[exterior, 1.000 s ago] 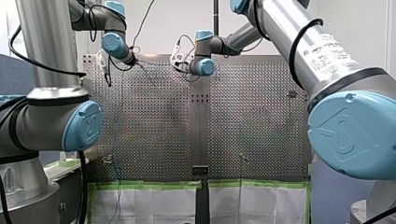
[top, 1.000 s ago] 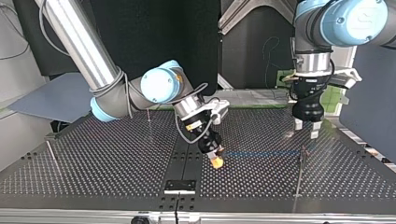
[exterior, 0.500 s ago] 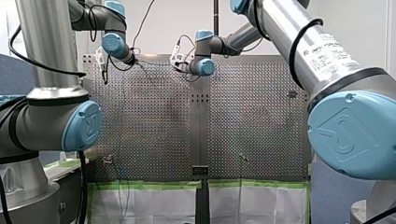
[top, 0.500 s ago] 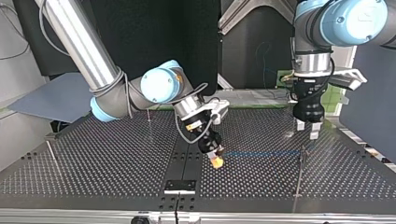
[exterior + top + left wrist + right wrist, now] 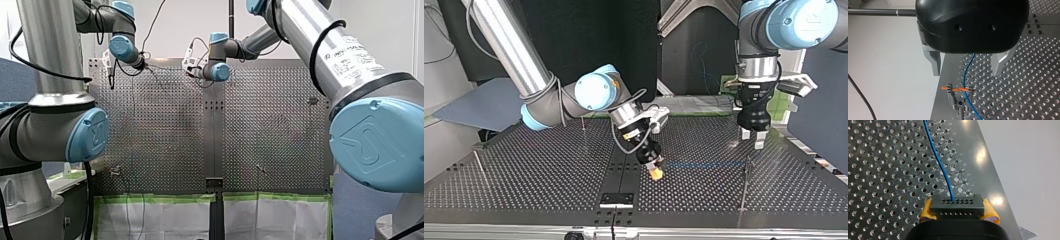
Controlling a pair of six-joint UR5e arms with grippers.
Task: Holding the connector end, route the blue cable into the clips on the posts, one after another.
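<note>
1. My right gripper (image 5: 957, 210): the yellow pads (image 5: 926, 210) are clenched on the two short ends of the dark grey rectangular connector block (image 5: 957, 206), which has rows of small holes in it. The block sits squarely between the fingers.
2. The thin blue cable (image 5: 942, 167) comes out of the block's face ahead of these fingers. It runs on away from the gripper in a gentle curve over the perforated metal table (image 5: 885, 170).
3. In the top view, my right gripper (image 5: 655, 172) tilts down near the table's middle. From it the cable (image 5: 704, 164) runs level toward 3 o'clock, as far as the slim metal post (image 5: 744, 187).
4. My left gripper (image 5: 966, 65): the bare metal fingers (image 5: 933, 62) are released and spread wide. The cable (image 5: 965, 77) runs through the gap between them, beyond the tips, and touches neither finger.
5. Ahead of those fingers, the cable crosses the orange-banded clip (image 5: 958, 89) between its two prongs. The pictures do not show whether it is seated there.
6. In the top view, my left gripper (image 5: 753, 137) hangs upright at about 12 o'clock of the post's head. It is close above the post and clear of it.
</note>
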